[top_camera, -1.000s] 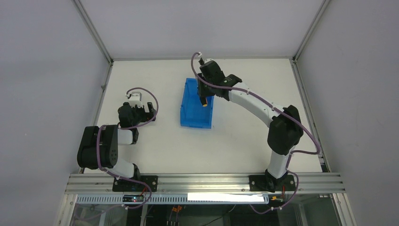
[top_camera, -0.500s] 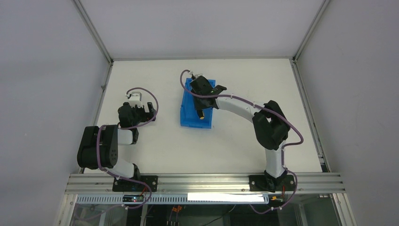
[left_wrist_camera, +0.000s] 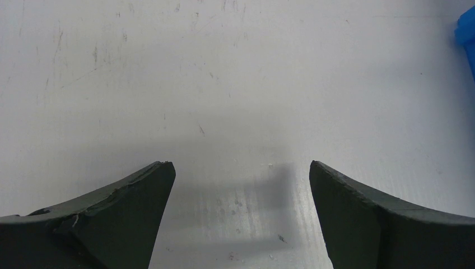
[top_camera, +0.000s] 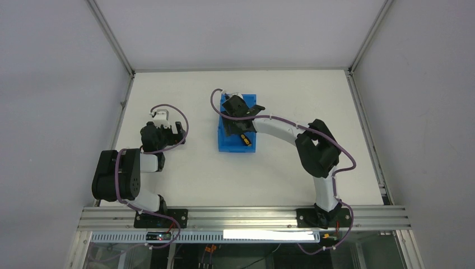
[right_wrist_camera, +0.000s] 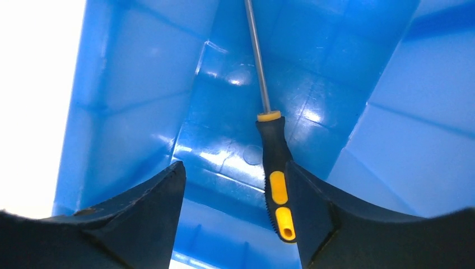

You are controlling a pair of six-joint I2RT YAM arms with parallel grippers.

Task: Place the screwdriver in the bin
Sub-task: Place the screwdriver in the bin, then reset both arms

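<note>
Reaching down into the bin (top_camera: 226, 144), the right hand (top_camera: 240, 129) now sits lower and further left than a second ago, when it hovered by the bin's far right edge with the screwdriver hanging from it. Its fingers have spread wide and let go. The screwdriver (top_camera: 245, 138) lies inside the bin, toward the near right end. The bin itself appears nudged slightly to the right since then. The left arm has not moved; its hand (top_camera: 168, 131) stays over the white surface (top_camera: 280, 174), well apart from the bin.

From above, the screwdriver is only a small black-and-yellow fleck, half hidden under the right arm. The right wrist view shows more of it. The handle (right_wrist_camera: 275, 179) rests on the bin floor just beside the hand's (right_wrist_camera: 234, 168) right finger (right_wrist_camera: 319, 213), though contact cannot be judged. The thin shaft runs away from the camera along the floor. The left wrist view shows its hand (left_wrist_camera: 241, 165) released and holding nothing, with a sliver of blue bin at the frame's upper right corner.

The bin's walls (right_wrist_camera: 140, 73) are glossy translucent blue plastic, upright, with moulded ribs and bright highlights. The handle is matte black with yellow inlays and a yellow collar, and the shaft is plain grey metal. The fingers are dark, curved and tapered, and the surface (left_wrist_camera: 224, 84) is faintly scuffed and scratched.
</note>
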